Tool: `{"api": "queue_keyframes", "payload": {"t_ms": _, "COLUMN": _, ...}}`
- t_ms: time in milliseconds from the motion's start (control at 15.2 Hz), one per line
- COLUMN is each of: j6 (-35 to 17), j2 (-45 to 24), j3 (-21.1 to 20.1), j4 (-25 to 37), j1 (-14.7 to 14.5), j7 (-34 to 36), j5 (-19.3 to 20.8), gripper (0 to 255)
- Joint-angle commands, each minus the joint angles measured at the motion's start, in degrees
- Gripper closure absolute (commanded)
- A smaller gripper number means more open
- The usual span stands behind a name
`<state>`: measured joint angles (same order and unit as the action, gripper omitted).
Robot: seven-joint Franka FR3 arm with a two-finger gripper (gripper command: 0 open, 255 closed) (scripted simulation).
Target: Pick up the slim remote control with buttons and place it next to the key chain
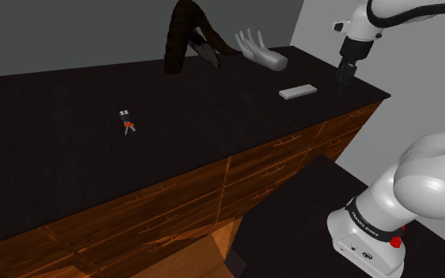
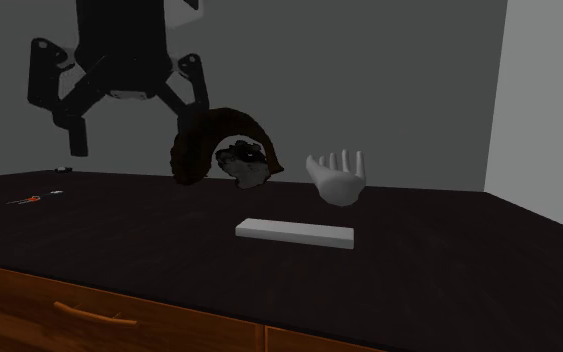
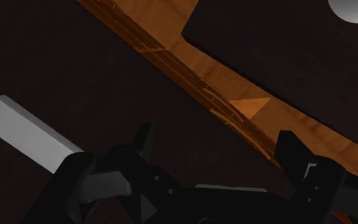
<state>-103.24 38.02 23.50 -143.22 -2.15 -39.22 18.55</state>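
The remote (image 1: 298,92) (image 2: 295,233) (image 3: 28,135) is a plain white slim slab lying flat on the dark tabletop (image 1: 70,103), near its end at the shoulder view's right. The key chain (image 1: 126,122) (image 2: 29,200), small with an orange tag, lies far off toward the shoulder view's left. My gripper (image 1: 345,79) (image 2: 129,128) (image 3: 217,147) hangs open above the tabletop's corner, just to the shoulder view's right of the remote and apart from it. Nothing is between its fingers (image 3: 142,141).
A brown arched object (image 1: 185,35) (image 2: 219,140), a dark lumpy thing (image 1: 209,49) (image 2: 247,165) and a white model hand (image 1: 260,51) (image 2: 337,177) stand at the back, behind the remote. The top belongs to a wooden dresser with drawers (image 1: 236,182). My stand (image 1: 371,237) sits beside it.
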Motion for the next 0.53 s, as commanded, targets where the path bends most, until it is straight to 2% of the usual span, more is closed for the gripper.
{"api": "queue_keyframes", "payload": {"t_ms": 0, "j6": -3.2, "j2": -3.0, "j3": 3.5, "j4": 1.1, "j1": -1.0, "j7": -5.9, "j5": 1.2, "gripper": 0}}
{"api": "queue_keyframes", "payload": {"t_ms": 264, "j6": -9.6, "j2": -10.8, "j3": 10.5, "j4": 4.6, "j1": -3.9, "j7": -17.4, "j5": 1.3, "gripper": 0}}
{"api": "queue_keyframes", "payload": {"t_ms": 462, "j6": -14.1, "j2": -17.6, "j3": 15.8, "j4": 8.2, "j1": -6.9, "j7": -26.8, "j5": -0.9, "gripper": 0}}
